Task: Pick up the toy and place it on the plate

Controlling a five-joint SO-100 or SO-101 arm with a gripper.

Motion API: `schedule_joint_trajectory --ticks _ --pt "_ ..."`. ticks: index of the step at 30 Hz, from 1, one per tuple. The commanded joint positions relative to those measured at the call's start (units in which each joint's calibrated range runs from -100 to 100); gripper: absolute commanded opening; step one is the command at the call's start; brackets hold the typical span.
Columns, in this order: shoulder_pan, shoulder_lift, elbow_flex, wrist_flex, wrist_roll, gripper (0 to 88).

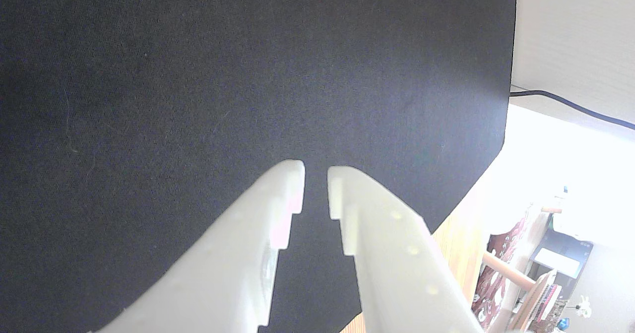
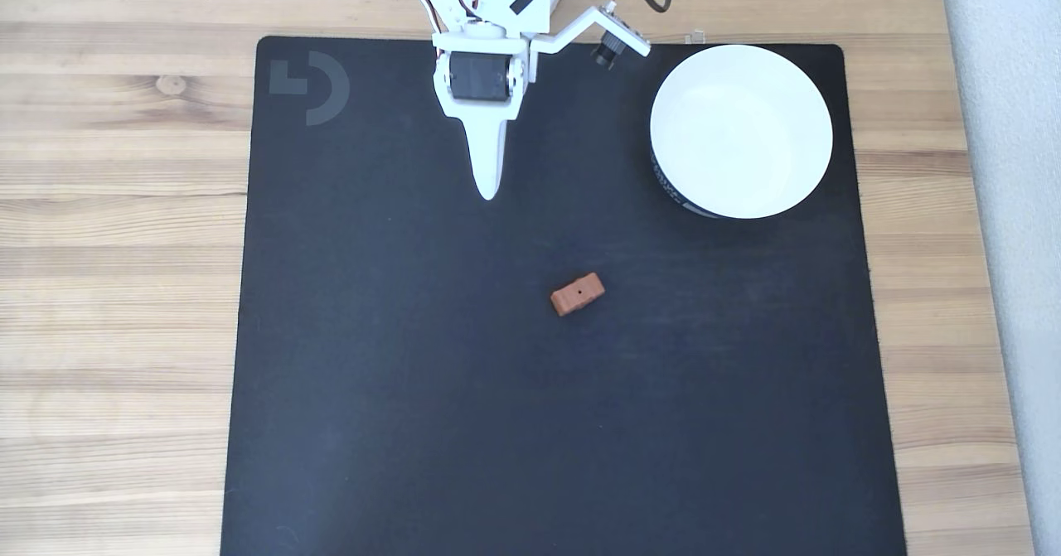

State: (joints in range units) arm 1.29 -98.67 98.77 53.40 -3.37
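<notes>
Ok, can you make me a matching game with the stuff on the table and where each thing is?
Going by the fixed view.

Things:
1. toy
2. plate
3. claw
4. black mat

Places or states:
A. top right corner of the mat, nothing in it
B. lying on the wooden table
C. near the middle of the mat, all alone
D. near the mat's top edge, holding nothing

Pairs: 1-C, 2-A, 3-D, 4-B
</notes>
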Motion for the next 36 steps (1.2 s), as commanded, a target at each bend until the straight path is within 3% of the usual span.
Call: schedule_joint_trajectory --ticks 1,36 --pt "0.17 -0.67 0.69 -0.39 -0.07 2.3" --pt "0.09 -0.67 0.69 -0.39 -0.18 2.3"
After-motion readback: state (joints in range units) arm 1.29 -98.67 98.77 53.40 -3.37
